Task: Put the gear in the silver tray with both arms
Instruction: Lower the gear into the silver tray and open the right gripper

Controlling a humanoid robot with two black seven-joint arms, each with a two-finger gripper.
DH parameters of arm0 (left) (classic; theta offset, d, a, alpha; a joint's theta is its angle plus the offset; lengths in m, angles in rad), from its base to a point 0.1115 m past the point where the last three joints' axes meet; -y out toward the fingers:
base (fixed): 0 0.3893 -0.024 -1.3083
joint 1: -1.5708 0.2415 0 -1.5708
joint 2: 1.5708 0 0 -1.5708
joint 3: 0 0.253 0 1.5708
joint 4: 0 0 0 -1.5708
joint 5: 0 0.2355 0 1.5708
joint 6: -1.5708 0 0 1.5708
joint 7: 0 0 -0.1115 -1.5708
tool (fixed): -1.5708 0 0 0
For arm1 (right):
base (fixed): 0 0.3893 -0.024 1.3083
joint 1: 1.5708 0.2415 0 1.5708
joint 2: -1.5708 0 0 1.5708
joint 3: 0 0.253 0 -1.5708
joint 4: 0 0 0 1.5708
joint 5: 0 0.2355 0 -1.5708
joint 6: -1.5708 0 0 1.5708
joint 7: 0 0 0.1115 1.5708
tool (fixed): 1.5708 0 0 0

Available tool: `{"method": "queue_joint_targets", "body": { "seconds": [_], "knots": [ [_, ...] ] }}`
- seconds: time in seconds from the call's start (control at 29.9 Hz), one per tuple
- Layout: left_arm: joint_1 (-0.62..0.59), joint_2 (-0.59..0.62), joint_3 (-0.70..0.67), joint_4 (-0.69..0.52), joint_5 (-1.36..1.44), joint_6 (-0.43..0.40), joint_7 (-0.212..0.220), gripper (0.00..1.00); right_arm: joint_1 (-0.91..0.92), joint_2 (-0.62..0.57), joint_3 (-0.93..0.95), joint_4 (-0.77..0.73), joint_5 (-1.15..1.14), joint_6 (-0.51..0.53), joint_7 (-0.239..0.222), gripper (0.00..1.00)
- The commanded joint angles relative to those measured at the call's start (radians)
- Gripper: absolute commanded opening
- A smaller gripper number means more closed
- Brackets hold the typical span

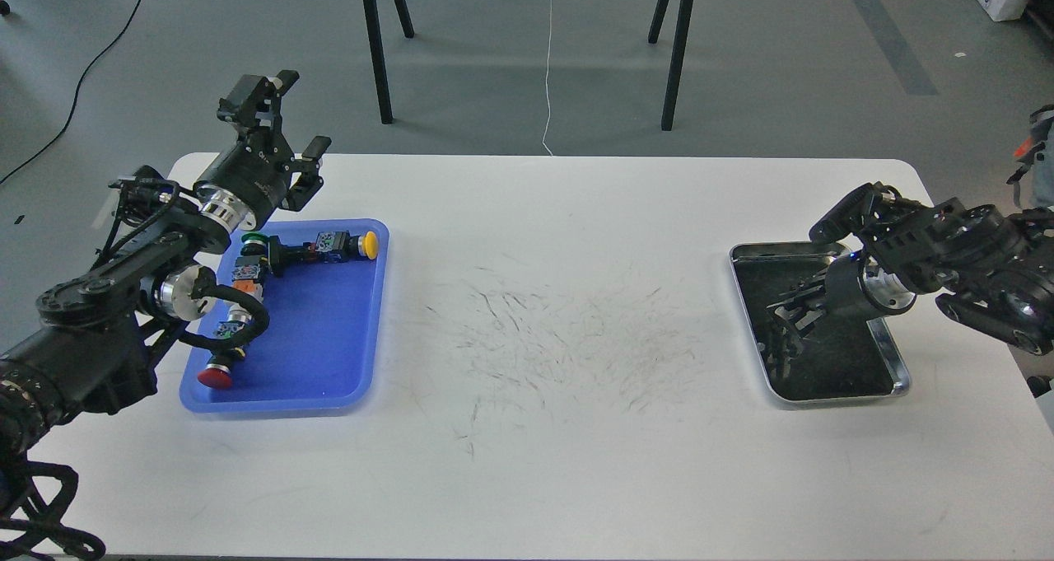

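A scratched white surface (535, 429) fills the view. At its left, the left claw (286, 124) hangs open above a blue tray (329, 371) of push buttons (325, 246). At right, the right claw (786, 314) dips into the silver tray (902, 376); its grip cannot be told, and no gear is distinguishable.

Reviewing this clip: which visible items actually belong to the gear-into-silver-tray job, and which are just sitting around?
Belongs to the job:
- silver tray
- right gripper, low over the tray; no gear can be made out against the dark bottom
- left gripper, open, raised

Just lying about:
- blue tray
- push-button parts in it
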Motion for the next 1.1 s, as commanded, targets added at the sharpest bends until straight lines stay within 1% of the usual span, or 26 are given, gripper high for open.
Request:
{"method": "queue_joint_targets", "body": {
  "seconds": [0.0,0.53,0.84,1.07],
  "knots": [
    [0.002,-0.002,0.001,0.001,0.0,0.001,0.0,1.0,0.005,-0.025,0.001,0.016,-0.03,0.0,0.0,0.19],
    [-0.006,-0.014,0.008,0.007,0.001,0.001,0.0,1.0,0.007,-0.086,-0.005,0.101,-0.056,0.003,0.0,0.19],
    [-0.017,-0.014,0.011,0.008,0.003,0.003,0.0,1.0,0.01,-0.092,-0.007,0.104,-0.079,0.005,0.0,0.22],
    [-0.021,-0.037,0.014,0.06,0.003,-0.002,0.0,1.0,0.01,-0.092,-0.007,0.102,-0.081,0.008,0.0,0.23]
  ]
}}
